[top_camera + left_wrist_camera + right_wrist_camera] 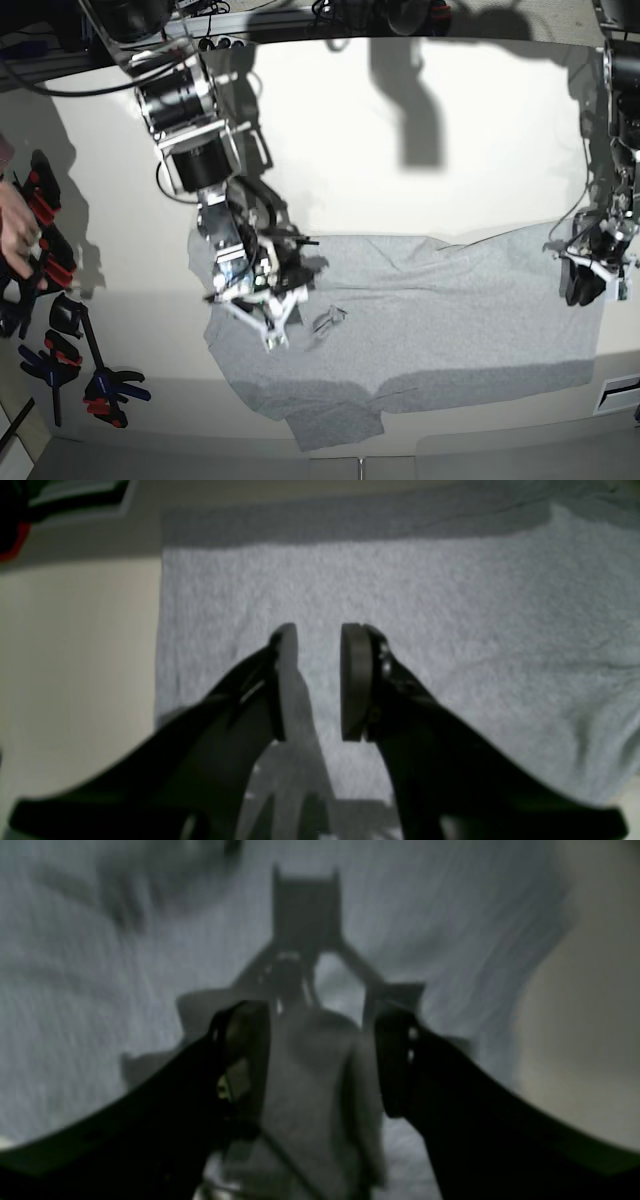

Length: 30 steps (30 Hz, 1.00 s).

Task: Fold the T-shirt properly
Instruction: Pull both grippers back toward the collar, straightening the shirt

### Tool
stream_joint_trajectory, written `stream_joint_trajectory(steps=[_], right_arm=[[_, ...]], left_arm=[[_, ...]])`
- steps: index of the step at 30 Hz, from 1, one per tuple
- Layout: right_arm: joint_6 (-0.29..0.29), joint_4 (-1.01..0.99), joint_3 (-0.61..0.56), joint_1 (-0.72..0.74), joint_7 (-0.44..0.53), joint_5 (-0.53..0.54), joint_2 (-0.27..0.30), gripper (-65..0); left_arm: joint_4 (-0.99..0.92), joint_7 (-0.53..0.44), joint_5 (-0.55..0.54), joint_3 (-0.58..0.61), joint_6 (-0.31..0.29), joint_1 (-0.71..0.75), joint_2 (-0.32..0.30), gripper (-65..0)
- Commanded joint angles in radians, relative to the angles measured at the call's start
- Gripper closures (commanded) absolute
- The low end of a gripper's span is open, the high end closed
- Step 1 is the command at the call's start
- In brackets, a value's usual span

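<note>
The grey T-shirt (420, 330) lies spread plain side up on the white table (400, 150), with 1 sleeve sticking out at its near edge. The left gripper (320, 680) hangs over the shirt's hem end near a straight edge, its jaws a little apart with only flat cloth showing between them. The right gripper (320, 1060) hovers over the collar end, jaws wide apart and holding nothing. 4 red-and-black clamps (50, 300) lie beside the table's side edge.
</note>
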Motion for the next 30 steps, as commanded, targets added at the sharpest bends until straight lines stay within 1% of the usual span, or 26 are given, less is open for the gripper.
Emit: stream_joint_trajectory(steps=[1,4,7,8,9,12,14,15,17,19,24,27,30], right_arm=[[0.006,0.016,0.016,0.021,0.021,0.002,0.000,-31.2],[0.006,0.016,0.085,-0.030,0.045,0.002,0.000,-31.2],[0.009,0.016,0.202,-0.077,0.072,0.002,0.000,-31.2],[0.020,0.016,0.242,-0.090,0.073,0.002,0.000,-31.2],[0.039,0.016,0.283,-0.103,0.073,-0.003,0.000,-31.2],[0.133,0.016,0.397,-0.129,0.070,-0.006,0.000,-31.2],[0.186,0.016,0.454,-0.141,0.060,-0.005,0.006,-31.2],[0.204,0.016,0.471,-0.146,0.051,-0.005,0.011,-31.2],[0.225,0.016,0.486,-0.158,0.042,-0.005,0.034,-31.2],[0.232,0.016,0.485,-0.176,0.039,-0.004,0.065,-31.2],[0.240,0.036,0.484,-0.240,0.035,0.052,0.146,-31.2],[0.254,0.081,0.483,-0.284,0.021,0.054,0.178,-31.2],[0.269,0.152,0.483,-0.341,-0.005,0.054,0.203,-31.2]], left_arm=[[0.012,-0.028,-0.013,-0.005,-0.002,-0.012,-0.022,-13.6],[0.012,-0.027,-0.013,-0.005,0.003,0.034,-0.022,-13.6],[0.012,-0.026,-0.013,-0.007,0.010,0.084,-0.021,-13.6],[0.012,-0.026,-0.013,-0.007,0.016,0.098,-0.021,-13.6],[0.012,-0.026,-0.013,-0.007,0.025,0.114,-0.021,-13.6],[0.012,-0.027,-0.013,-0.007,0.032,0.151,-0.022,-13.6],[0.012,-0.027,-0.013,-0.007,0.032,0.169,-0.022,-13.6],[0.012,-0.023,-0.013,-0.007,0.032,0.180,-0.022,-13.6],[0.013,-0.016,-0.013,-0.007,0.032,0.202,-0.023,-13.6],[0.014,-0.010,-0.010,-0.007,0.032,0.226,-0.023,-13.6],[0.052,-0.011,0.063,-0.007,0.034,0.290,-0.023,-13.5],[0.105,0.000,0.074,-0.007,0.060,0.328,-0.027,-13.5],[0.176,0.041,0.074,-0.007,0.063,0.383,-0.034,-13.3]])
